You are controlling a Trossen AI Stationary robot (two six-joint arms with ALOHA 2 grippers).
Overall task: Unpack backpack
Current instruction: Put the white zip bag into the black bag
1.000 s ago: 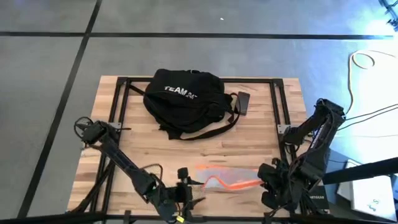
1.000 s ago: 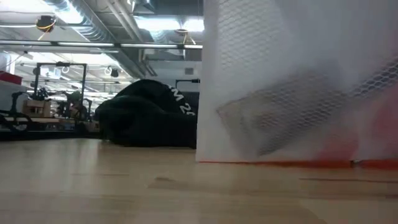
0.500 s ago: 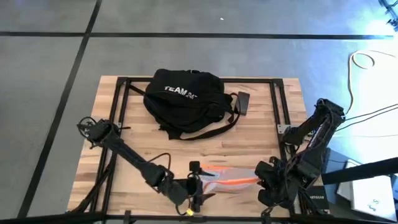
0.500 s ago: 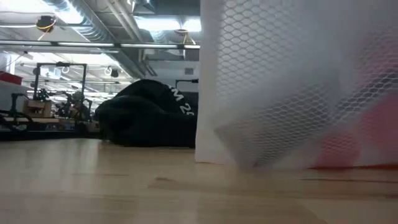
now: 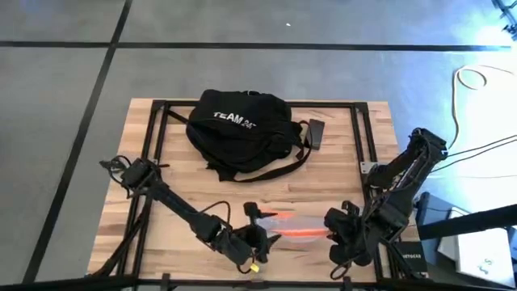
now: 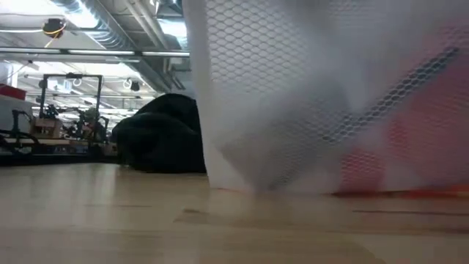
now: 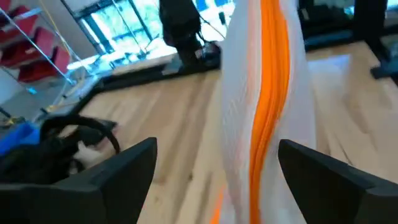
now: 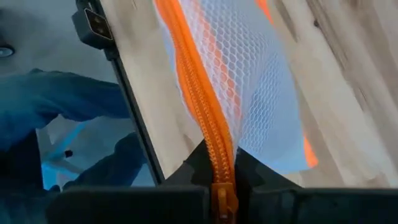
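High view showed the left gripper (image 5: 257,234) near the table's (image 5: 339,174) front edge, its fingers (image 7: 118,171) spread wide with one end of a white mesh pouch (image 5: 292,227) standing between them, not yet pinched. To its right the pouch, with its orange zipper (image 8: 199,93), lay stretched toward the right gripper (image 5: 343,234), which was clamped on the zipper's other end; the right wrist view showed the orange strip running straight into the closed fingertips.

The pouch sat out on the bare wood, so one item at least appeared unpacked. The backpack (image 5: 239,121) rested well apart at the table's far side, slumped, with its straps trailing toward the front. Whether anything remained inside could not be told, since its opening was not visible.

A small dark flat object (image 5: 316,132) lay just beside the backpack's right side. In the low view the mesh filled most of the frame, hiding half the backpack; nothing else stood between the arms and the bag.
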